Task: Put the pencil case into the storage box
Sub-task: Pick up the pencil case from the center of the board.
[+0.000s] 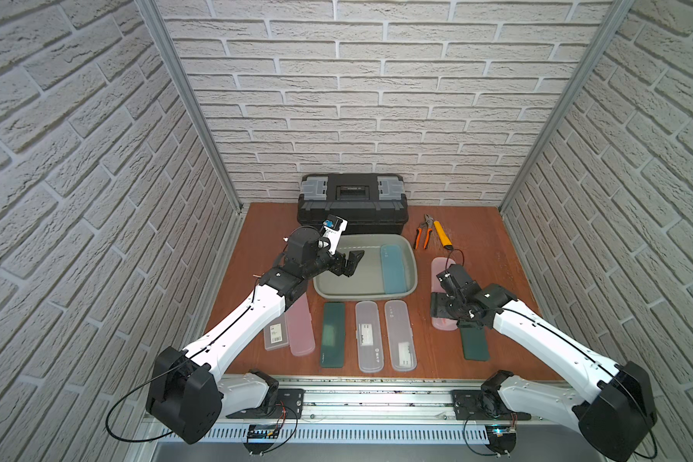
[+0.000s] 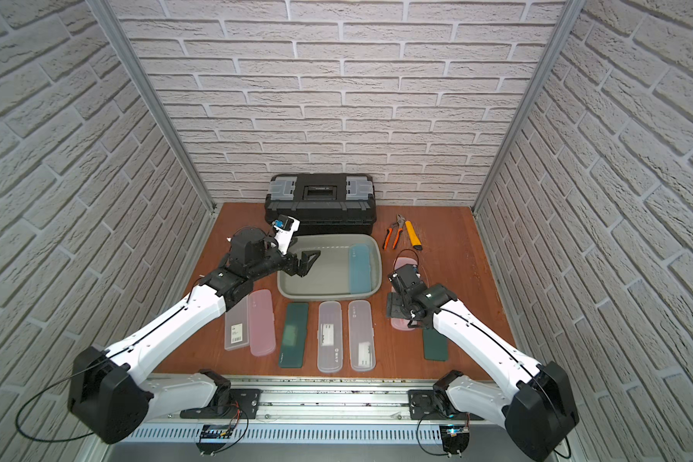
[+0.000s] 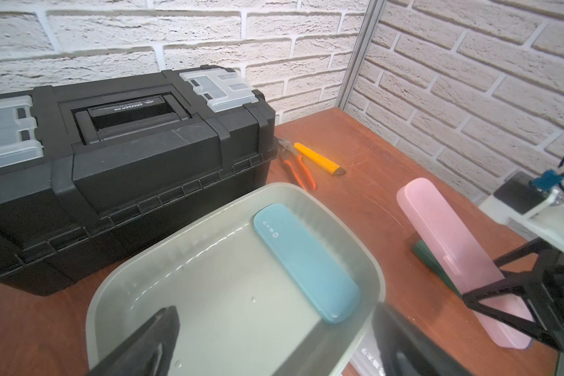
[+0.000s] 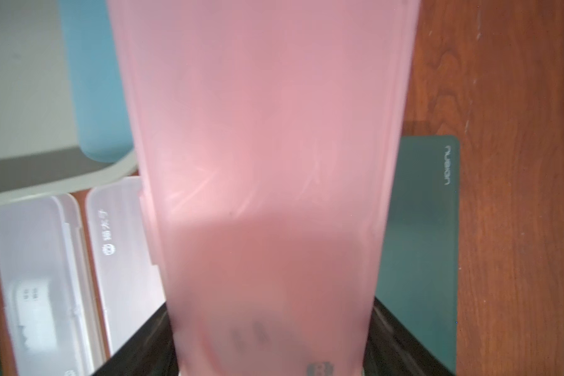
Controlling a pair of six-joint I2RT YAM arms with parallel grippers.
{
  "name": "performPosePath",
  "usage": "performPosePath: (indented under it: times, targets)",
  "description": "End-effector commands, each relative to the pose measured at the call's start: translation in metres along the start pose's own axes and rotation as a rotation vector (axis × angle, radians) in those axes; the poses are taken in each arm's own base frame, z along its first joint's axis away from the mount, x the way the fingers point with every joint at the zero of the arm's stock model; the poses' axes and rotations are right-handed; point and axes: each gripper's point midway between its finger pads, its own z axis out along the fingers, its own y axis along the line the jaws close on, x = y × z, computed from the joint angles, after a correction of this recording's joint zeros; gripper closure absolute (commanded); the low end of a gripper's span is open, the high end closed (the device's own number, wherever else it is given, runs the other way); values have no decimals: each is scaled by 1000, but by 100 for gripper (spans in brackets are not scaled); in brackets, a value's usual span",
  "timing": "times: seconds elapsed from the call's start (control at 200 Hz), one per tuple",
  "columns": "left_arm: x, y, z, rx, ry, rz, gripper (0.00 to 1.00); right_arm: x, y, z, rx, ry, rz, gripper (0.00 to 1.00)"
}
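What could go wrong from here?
Right claw grips the pink pencil case at one end, tilted: it may pivot or slip.
Left claw hangs open over the storage box: possible collision.
Blue case lies in the box on the right arm's side; pink one may land on it.

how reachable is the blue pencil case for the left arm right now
Probably yes: the left fingers hang open over the storage box, and the blue pencil case lies uncovered inside, nothing between.
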Motion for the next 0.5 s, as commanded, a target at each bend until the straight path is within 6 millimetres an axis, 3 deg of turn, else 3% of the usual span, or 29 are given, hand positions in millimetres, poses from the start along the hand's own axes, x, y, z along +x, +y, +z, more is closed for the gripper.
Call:
performPosePath:
  times: [0.0,0.12,0.25,0.405,0.495]
  targets:
    - [-45,-19,-15,75,-106,-49,1,-28,2,-28,-21,-105,-20,33]
    - [-39,-25,-21,114,-43,-89,1,-55,25,-42,-82,-127,-72,33]
    - [-19,-31,-38,307,6,-149,1,-86,55,-47,-143,-144,-131,33]
    - [12,-4,-55,323,123,-232,2,-121,97,-44,-232,-156,-177,33]
    - [31,25,-52,194,169,-280,2,-134,119,-32,-260,-126,-193,35]
